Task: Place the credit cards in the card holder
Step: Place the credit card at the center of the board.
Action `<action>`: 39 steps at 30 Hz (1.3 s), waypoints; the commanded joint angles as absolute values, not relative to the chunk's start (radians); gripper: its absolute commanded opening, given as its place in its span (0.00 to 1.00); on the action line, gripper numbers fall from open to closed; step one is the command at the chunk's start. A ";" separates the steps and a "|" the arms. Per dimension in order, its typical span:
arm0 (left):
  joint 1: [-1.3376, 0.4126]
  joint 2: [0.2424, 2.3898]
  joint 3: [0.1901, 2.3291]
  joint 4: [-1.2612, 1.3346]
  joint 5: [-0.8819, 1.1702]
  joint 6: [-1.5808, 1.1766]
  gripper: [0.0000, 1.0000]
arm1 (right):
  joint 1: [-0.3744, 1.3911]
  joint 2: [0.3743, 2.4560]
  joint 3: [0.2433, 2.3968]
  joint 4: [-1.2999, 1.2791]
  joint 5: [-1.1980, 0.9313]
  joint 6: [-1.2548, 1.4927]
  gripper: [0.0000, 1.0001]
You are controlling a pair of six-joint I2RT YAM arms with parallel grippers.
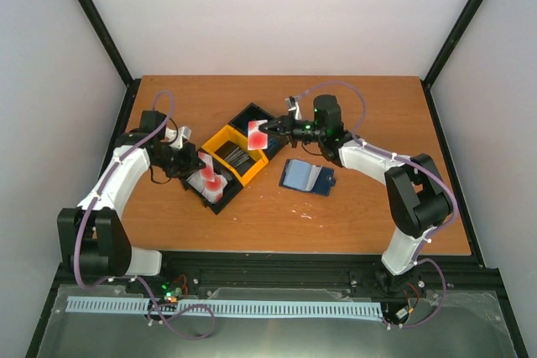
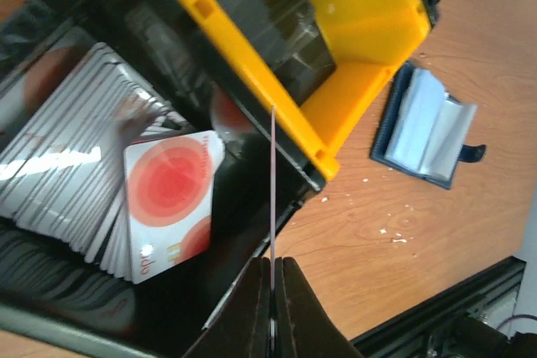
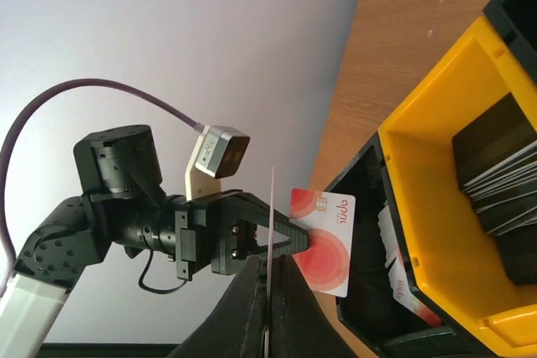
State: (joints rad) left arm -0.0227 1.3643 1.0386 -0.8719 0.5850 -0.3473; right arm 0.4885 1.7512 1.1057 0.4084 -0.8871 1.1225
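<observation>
My left gripper (image 1: 204, 175) is shut on a white credit card with a red blotch (image 1: 210, 180), held over the near compartment of the tray; in the left wrist view that card (image 2: 273, 182) shows edge-on between the closed fingers. My right gripper (image 1: 270, 130) is shut on another white-and-red card (image 1: 258, 137) above the tray's far end, edge-on in the right wrist view (image 3: 272, 207). The right wrist view also shows the left gripper (image 3: 306, 241) and its card (image 3: 331, 245). The navy card holder (image 1: 306, 176) lies open on the table, pale blue inside, right of the tray (image 2: 424, 127).
A black-and-yellow tray (image 1: 220, 136) sits left of the table's centre. Its near compartment holds a stack of white-and-red cards (image 2: 168, 199); the yellow middle one (image 2: 369, 6) holds dark cards (image 3: 503, 173). Bare wood surrounds the holder.
</observation>
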 commanded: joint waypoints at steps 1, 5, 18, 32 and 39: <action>-0.029 1.358 1.031 -0.925 0.517 -0.312 0.01 | 0.489 1.711 1.093 0.359 -0.860 1.075 0.03; -0.043 1.397 0.997 -0.894 0.567 -0.325 0.01 | 0.489 1.698 1.072 0.363 -0.847 1.080 0.03; -0.053 1.516 0.975 -0.782 0.603 -0.304 0.03 | 0.489 1.651 1.018 0.365 -0.821 1.081 0.03; -0.057 1.507 1.123 -0.910 0.373 -0.369 0.34 | 0.481 1.634 1.097 0.063 -0.768 0.862 0.03; -0.196 1.456 1.221 -0.816 0.440 -0.457 0.55 | 0.422 1.574 1.101 -0.224 -0.589 0.660 0.03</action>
